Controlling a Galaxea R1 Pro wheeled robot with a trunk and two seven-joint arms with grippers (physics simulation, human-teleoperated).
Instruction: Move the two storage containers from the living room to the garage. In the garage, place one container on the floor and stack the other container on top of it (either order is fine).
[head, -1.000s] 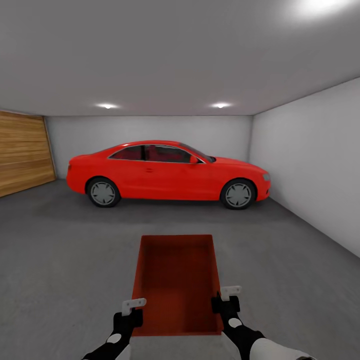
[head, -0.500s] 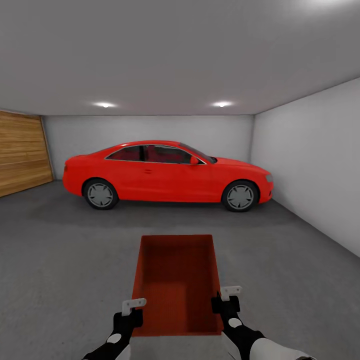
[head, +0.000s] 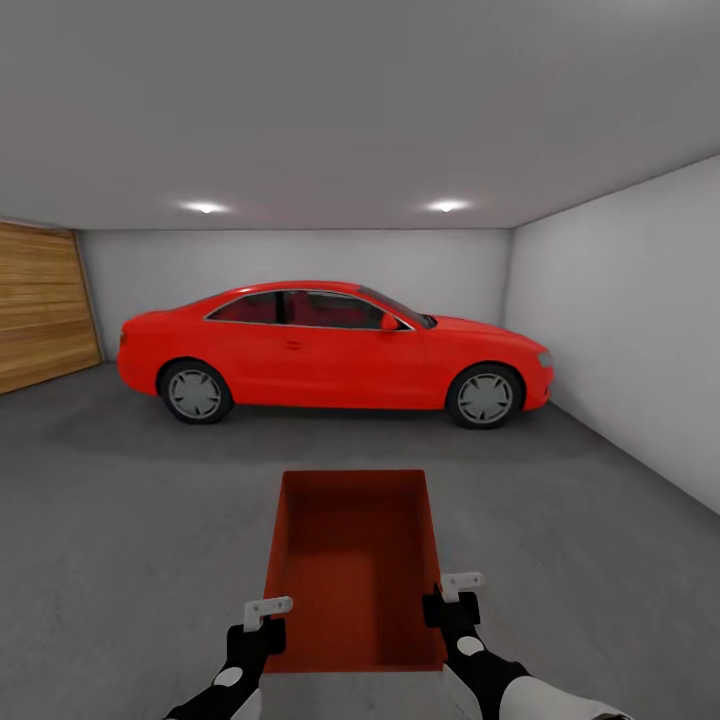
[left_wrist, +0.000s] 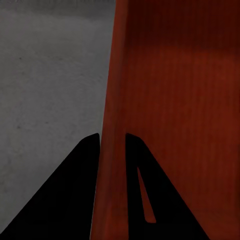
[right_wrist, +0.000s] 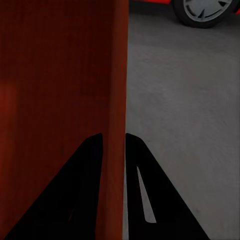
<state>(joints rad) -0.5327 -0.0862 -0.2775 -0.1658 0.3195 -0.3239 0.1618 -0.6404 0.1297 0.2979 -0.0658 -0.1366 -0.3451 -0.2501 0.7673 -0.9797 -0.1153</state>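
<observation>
Gripping a red-orange storage container (head: 352, 565) by its two long side walls, the left pincer (head: 268, 618) is clamping the left wall near the robot-side end, with one finger (left_wrist: 75, 195) outside and the other inside, while the right pincer (head: 455, 592) is clamping the right wall the same way. The open-topped container is hanging between the two arms above the dark grey concrete floor (head: 120, 520) of the garage, pointing lengthwise away from the robot. A glossy red car (head: 335, 350) is sitting side-on well beyond it before the white back wall (head: 300, 260), with a wooden door (head: 45, 305) showing at the left.
</observation>
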